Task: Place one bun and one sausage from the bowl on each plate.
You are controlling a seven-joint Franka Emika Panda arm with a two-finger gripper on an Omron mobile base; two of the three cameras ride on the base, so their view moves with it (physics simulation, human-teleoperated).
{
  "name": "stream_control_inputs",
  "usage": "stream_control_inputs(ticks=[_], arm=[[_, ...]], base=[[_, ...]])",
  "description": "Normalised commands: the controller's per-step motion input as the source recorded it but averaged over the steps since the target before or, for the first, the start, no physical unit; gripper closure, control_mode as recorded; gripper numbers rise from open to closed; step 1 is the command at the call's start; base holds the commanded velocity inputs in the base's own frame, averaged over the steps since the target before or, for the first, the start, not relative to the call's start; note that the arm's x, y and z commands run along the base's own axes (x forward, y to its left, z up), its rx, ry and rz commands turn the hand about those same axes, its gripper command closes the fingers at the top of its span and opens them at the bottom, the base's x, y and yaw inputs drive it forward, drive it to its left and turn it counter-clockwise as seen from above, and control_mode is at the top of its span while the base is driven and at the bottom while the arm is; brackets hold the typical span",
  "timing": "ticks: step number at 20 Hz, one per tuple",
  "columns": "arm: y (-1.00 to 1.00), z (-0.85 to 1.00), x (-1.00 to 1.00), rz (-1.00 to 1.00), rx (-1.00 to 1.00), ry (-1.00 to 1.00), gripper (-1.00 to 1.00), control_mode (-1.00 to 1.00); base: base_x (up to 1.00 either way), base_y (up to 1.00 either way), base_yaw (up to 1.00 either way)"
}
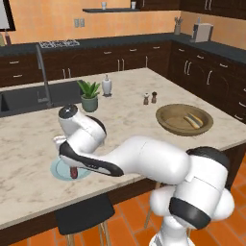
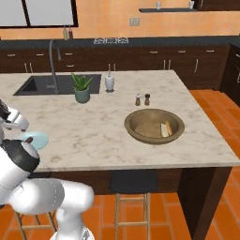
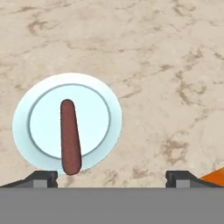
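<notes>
A dark red sausage [image 3: 70, 138] lies lengthwise on a pale blue plate [image 3: 94, 118] on the marble counter. My gripper [image 3: 111, 178] hovers over the plate's near edge, open, its tips wide apart and nothing between them. In the left base view the same plate [image 1: 58, 171] with the sausage [image 1: 73, 172] sits near the counter's front edge under my hand. Far to the right stands the wooden bowl [image 1: 169, 124], with a bun in it. The right base view shows the plate [image 2: 38, 139] at the left and the bowl [image 2: 140, 133] with a bun [image 2: 165, 129].
A potted plant [image 1: 89, 96], a white bottle [image 1: 106, 85] and two shakers [image 1: 149, 98] stand toward the back of the island. The sink [image 1: 29, 98] and faucet [image 1: 44, 72] are at the back left. A dark stool [image 1: 84, 216] sits under the front edge.
</notes>
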Motion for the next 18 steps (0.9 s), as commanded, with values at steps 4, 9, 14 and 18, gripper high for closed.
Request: stream_control_inputs(ticks=[4, 9, 14, 18], arm=[[-1.0, 0.24, -0.3, 0.09, 0.0, 0.0, -1.0, -1.0], [-1.0, 0.01, -0.41, 0.09, 0.0, -0.05, -1.0, -1.0], [-1.0, 0.0, -0.07, 0.15, 0.02, -0.18, -1.0, -1.0], [-1.0, 0.0, -0.23, 0.19, 0.06, -0.41, -1.0, -1.0]], base=[[0.0, 0.0, 0.0], [0.0, 0.0, 0.0], [0.0, 0.0, 0.0], [0.0, 0.0, 0.0]])
